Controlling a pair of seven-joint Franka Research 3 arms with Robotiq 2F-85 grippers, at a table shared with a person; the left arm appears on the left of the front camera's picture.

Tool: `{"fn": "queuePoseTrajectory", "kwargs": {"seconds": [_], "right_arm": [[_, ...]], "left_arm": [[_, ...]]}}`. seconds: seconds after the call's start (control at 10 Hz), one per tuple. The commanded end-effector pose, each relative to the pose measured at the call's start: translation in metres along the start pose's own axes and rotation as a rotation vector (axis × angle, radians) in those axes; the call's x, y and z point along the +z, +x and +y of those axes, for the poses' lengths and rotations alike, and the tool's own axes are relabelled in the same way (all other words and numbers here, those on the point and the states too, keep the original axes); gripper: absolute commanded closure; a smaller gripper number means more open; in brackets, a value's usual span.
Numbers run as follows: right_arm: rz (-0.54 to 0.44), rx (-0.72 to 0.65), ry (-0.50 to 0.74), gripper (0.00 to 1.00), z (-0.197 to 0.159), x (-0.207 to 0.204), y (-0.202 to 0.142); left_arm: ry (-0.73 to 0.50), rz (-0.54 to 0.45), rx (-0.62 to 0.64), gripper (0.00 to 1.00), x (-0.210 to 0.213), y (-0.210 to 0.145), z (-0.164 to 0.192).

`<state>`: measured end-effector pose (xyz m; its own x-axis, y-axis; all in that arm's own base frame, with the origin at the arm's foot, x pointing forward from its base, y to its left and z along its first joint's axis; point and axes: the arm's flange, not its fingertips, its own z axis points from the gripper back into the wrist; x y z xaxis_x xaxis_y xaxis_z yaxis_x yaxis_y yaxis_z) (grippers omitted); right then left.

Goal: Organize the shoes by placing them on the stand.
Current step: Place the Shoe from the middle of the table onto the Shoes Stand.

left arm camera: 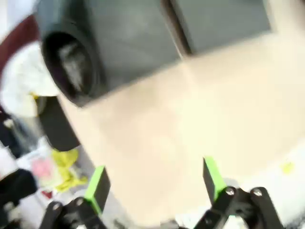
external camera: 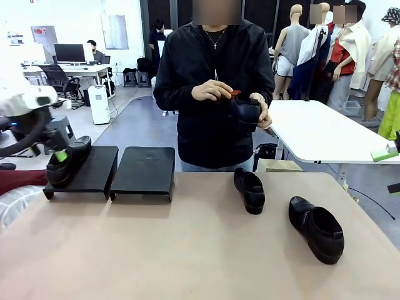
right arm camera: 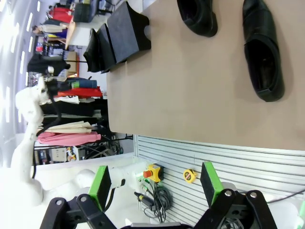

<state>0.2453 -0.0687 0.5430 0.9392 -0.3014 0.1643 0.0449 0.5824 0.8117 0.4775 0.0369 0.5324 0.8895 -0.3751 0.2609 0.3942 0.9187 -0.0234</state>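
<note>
**A:** Entry one, the stand?

**B:** Two matte-black sloped platforms stand side by side at the far left of the tan worktop (external camera: 187, 256). They are the left platform (external camera: 90, 174) and the right platform (external camera: 145, 170), their inner edges almost touching.

**A:** Entry two, the shoes?

**B:** Four glossy black dress shoes.
- The first shoe (external camera: 70, 159) lies on the left platform, along its outer side, with its heel end toward the robot.
- The second shoe (external camera: 245, 109) is off the worktop, held at chest height in the person's hands (external camera: 212, 92) at the far side.
- The third shoe (external camera: 250, 189) lies on the worktop right of the middle, near the far edge and well apart from the stand.
- The fourth shoe (external camera: 316, 228) lies on the worktop farther right and nearer the robot, set at an angle, close to the third but not touching it.

**A:** Entry three, the left tool?

**B:** The left tool (left arm camera: 155, 183) has its jaws spread wide with nothing between them. From the front, one green pad (external camera: 60, 156) shows at the heel opening of the first shoe. I cannot tell whether it touches. The left wrist view is blurred, but the shoe's opening is visible up and to the left of the fingers.

**A:** Entry four, the right tool?

**B:** The right tool (right arm camera: 156, 183) also has its jaws wide apart and carries nothing. It hangs off the worktop's edge. The third and fourth shoes show across the tan surface in its view.
</note>
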Motion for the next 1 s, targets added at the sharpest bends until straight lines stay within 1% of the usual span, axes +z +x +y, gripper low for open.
{"fn": "queuePoseTrajectory", "kwargs": {"seconds": [0.0, 0.1, 0.2, 0.3, 0.4, 0.5, 0.6, 0.7, 0.8, 0.9], "right_arm": [[-0.006, 0.01, 0.033, 0.0, 0.004, 0.001, 0.002], [-0.006, 0.01, 0.033, 0.0, 0.004, 0.001, 0.002], [-0.006, 0.01, 0.033, 0.0, 0.004, 0.001, 0.002], [-0.006, 0.01, 0.033, 0.0, 0.004, 0.001, 0.002], [-0.006, 0.01, 0.033, 0.0, 0.004, 0.001, 0.002], [-0.006, 0.01, 0.033, 0.0, 0.004, 0.001, 0.002], [-0.006, 0.01, 0.033, 0.0, 0.004, 0.001, 0.002], [-0.006, 0.01, 0.033, 0.0, 0.004, 0.001, 0.002], [-0.006, 0.01, 0.033, 0.0, 0.004, 0.001, 0.002], [-0.006, 0.01, 0.033, 0.0, 0.004, 0.001, 0.002]], "left_arm": [[-0.188, 0.038, -0.206, 0.0, 0.032, -0.056, 0.007], [-0.385, 0.036, -0.36, 0.0, 0.044, -0.086, -0.002], [-0.514, -0.03, -0.365, 0.0, 0.056, -0.119, -0.003], [-0.614, -0.123, -0.32, 0.0, 0.063, -0.14, -0.003], [-0.641, -0.277, -0.138, 0.0, 0.066, -0.141, -0.008], [-0.627, -0.442, 0.016, 0.0, 0.065, -0.131, -0.012], [-0.622, -0.596, 0.199, 0.0, 0.062, -0.114, -0.017], [-0.693, -0.649, 0.331, 0.0, 0.06, -0.1, -0.029], [-0.616, -0.528, 0.292, 0.0, 0.053, -0.094, -0.034], [-0.704, -0.453, 0.125, 0.0, 0.072, -0.125, 0.0]]}}
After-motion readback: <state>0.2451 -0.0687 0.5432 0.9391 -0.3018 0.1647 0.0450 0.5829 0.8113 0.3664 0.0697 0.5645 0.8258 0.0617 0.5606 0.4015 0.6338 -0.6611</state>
